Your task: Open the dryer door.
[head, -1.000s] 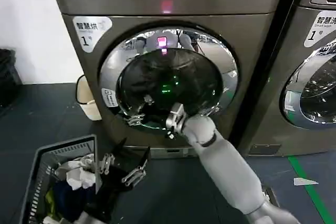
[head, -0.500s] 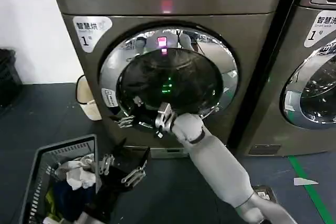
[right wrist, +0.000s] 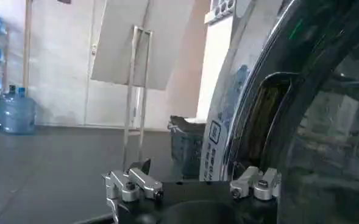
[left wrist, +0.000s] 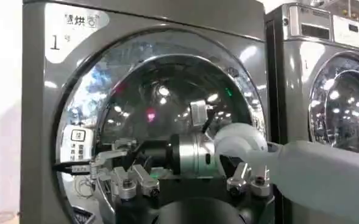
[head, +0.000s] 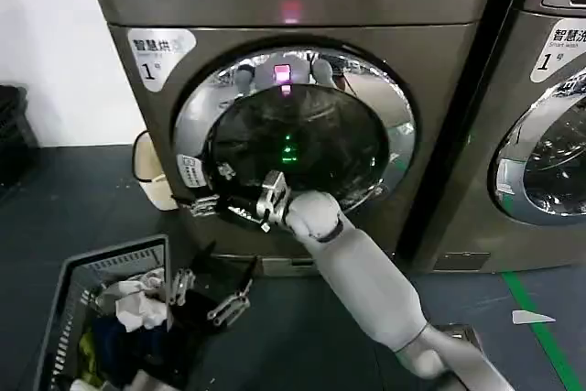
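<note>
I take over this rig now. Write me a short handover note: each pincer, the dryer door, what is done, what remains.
Right pincer: at the lower-left chrome rim of the dryer door, fingers apparently open, next to the rim recess.
Left pincer: parked low just right of the laundry basket, open, empty.
Done: right arm is at the door edge.
Left: the door looks shut; hook the edge, then pull it open.

Right pincer (right wrist: 191, 182), fingers apart, beside the dryer door (right wrist: 301, 122) chrome rim.
</note>
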`<state>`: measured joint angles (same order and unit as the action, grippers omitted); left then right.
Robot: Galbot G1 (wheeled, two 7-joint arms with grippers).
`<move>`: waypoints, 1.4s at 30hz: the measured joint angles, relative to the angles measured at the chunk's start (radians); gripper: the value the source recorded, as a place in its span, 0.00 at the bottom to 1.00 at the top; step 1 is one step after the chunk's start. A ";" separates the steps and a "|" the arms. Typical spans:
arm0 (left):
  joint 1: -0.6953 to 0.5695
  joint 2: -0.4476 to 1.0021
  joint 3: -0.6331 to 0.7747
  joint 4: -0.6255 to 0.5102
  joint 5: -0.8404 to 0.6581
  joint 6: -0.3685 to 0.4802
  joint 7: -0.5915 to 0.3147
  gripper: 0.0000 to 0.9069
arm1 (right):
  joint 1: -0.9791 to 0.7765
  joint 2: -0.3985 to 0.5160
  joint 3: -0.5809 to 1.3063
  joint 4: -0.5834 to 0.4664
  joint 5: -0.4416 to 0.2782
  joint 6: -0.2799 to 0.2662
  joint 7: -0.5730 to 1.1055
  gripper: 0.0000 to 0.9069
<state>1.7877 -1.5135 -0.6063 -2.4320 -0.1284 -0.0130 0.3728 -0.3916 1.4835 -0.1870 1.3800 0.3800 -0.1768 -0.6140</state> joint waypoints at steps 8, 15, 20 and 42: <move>-0.035 0.029 -0.107 0.014 -0.084 0.013 -0.004 1.00 | -0.015 -0.026 0.007 0.042 0.045 0.006 -0.077 1.00; -0.063 0.051 -0.212 0.034 -0.156 0.043 -0.021 1.00 | -0.027 -0.048 0.019 0.065 0.046 0.003 -0.161 1.00; -0.087 0.074 -0.303 0.047 -0.217 0.066 -0.027 1.00 | -0.037 -0.065 0.022 0.081 0.056 0.005 -0.196 1.00; -0.156 0.201 -0.484 0.083 -0.313 0.082 -0.079 1.00 | -0.075 -0.184 0.024 0.155 0.111 0.033 -0.548 1.00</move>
<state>1.6316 -1.3121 -1.0900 -2.3485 -0.4416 0.0694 0.2939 -0.4665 1.2998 -0.1633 1.5350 0.4906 -0.1433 -1.1618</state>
